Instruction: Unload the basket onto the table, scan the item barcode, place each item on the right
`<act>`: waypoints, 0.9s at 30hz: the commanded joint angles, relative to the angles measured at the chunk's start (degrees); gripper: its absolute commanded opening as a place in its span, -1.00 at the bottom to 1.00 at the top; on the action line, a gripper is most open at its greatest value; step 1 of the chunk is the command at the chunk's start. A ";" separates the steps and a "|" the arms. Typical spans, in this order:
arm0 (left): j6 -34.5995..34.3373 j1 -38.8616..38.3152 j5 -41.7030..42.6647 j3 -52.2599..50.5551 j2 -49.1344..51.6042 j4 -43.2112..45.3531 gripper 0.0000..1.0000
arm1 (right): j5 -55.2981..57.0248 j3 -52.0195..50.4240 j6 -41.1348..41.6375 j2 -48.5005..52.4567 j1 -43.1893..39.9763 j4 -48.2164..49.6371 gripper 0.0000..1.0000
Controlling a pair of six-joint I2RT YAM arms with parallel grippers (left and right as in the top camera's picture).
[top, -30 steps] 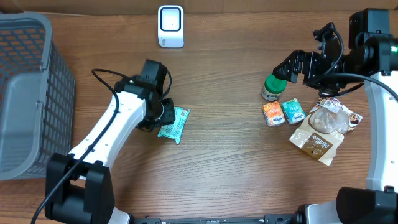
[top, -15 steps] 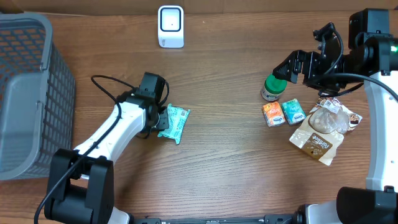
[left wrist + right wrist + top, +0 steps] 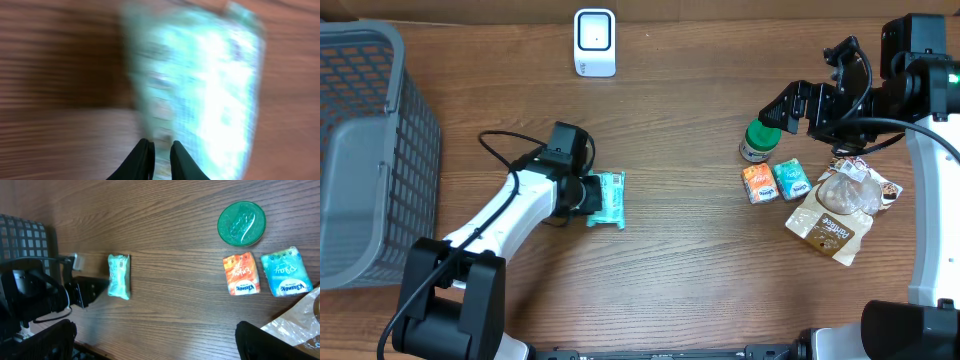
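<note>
Currently the left claw (image 3: 159, 150) has its two fingers pressed nearly together on the near edge of the teal packet (image 3: 611, 198). The wrist picture is badly blurred, but I read it as a pinch on the wrapper and not a bare close. The packet lies flat on the bench (image 3: 700, 280), left of the middle and just in front of that claw. Its long axis runs front to back: one short end points toward the arm bases, the other toward the far edge. The claw comes onto it from the left, across its long side. I judge the step in hand to be the grasp itself, with the scan not yet started. The next move calls for opening the claw again and leaving the packet flat on the bench. The upward face carries the barcode. Farther off, the white scanner (image 3: 594, 42) stands at the back edge, well apart from the packet. Out at the right, my right claw (image 3: 152, 330) hangs spread wide and empty above the green-lidded jar (image 3: 757, 140)
</note>
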 commanded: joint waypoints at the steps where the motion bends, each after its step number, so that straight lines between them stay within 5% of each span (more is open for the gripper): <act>1: 1.31 -4.02 16.74 -0.57 0.42 -0.61 -0.71 | 0.13 1.16 -0.35 0.22 0.39 0.28 1.00; 8: 1.29 -8.59 17.79 -0.42 0.42 -0.55 -0.87 | 0.13 1.18 -0.35 0.22 0.39 0.11 1.00; 16: 3.89 -0.96 14.84 6.75 -0.07 -6.73 -0.91 | 0.13 1.18 -0.35 0.22 0.39 -0.37 1.00; 27: 1.88 3.50 -2.08 4.24 0.55 -12.55 -0.92 | 0.15 1.18 -0.35 0.22 0.39 0.09 1.00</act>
